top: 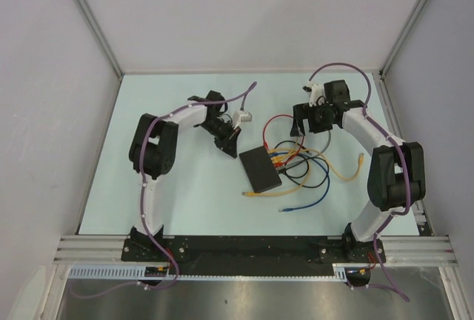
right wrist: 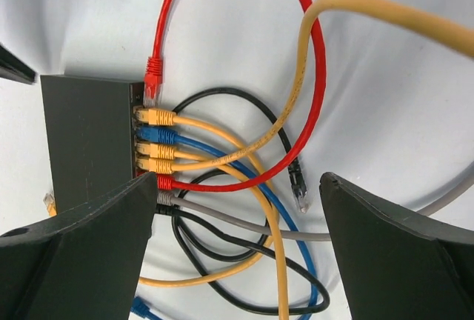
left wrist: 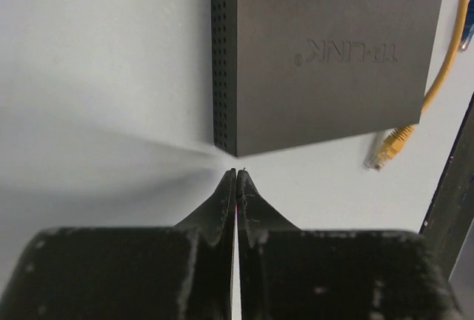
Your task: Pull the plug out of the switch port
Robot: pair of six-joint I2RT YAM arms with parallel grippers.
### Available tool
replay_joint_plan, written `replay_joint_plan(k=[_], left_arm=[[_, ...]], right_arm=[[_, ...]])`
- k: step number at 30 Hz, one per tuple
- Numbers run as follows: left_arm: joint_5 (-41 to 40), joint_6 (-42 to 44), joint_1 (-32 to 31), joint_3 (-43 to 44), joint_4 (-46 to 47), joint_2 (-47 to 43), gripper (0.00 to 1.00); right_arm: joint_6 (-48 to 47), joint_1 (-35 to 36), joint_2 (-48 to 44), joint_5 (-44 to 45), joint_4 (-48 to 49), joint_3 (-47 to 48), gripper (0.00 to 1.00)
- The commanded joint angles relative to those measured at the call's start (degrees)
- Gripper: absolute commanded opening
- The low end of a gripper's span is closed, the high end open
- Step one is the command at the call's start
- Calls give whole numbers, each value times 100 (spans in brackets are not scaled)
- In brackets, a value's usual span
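The switch (top: 259,168) is a flat matte-black box lying mid-table. In the right wrist view its port side (right wrist: 135,142) holds a row of plugs: yellow (right wrist: 155,116), blue (right wrist: 155,133), two more yellow, red (right wrist: 164,182), grey (right wrist: 164,198) and black. My right gripper (right wrist: 238,179) is open and empty above the cables, its left finger (right wrist: 96,246) over the switch's lower corner. It sits behind the switch in the top view (top: 307,120). My left gripper (left wrist: 236,173) is shut and empty, tips just short of the switch's far left corner, on the side away from the ports.
Loose cables in red, yellow, blue, black and grey (top: 311,172) loop on the table right of the switch. A loose red plug (right wrist: 153,75) lies by the switch's top corner and a loose black plug (right wrist: 298,183) among the loops. A loose yellow plug (left wrist: 389,146) lies by the switch's near side.
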Motion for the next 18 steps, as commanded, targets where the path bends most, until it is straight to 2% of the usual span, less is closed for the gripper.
replay_joint_plan(k=[1, 7, 12, 15, 18], left_arm=[[452, 224, -213, 614, -146, 416, 1], [787, -611, -248, 1475, 381, 970, 1], [787, -1823, -187, 2117, 1287, 1146, 1], [708, -2343, -29, 2390, 1287, 1042, 9], [559, -2484, 129, 2224, 1173, 569, 25]], right_arm=[[-123, -44, -178, 63, 179, 349, 96], [-141, -97, -152, 19, 187, 411, 96], [-176, -97, -117, -139, 240, 411, 96], [-289, -97, -64, -332, 275, 411, 95], [-448, -88, 41, -736, 205, 463, 94]])
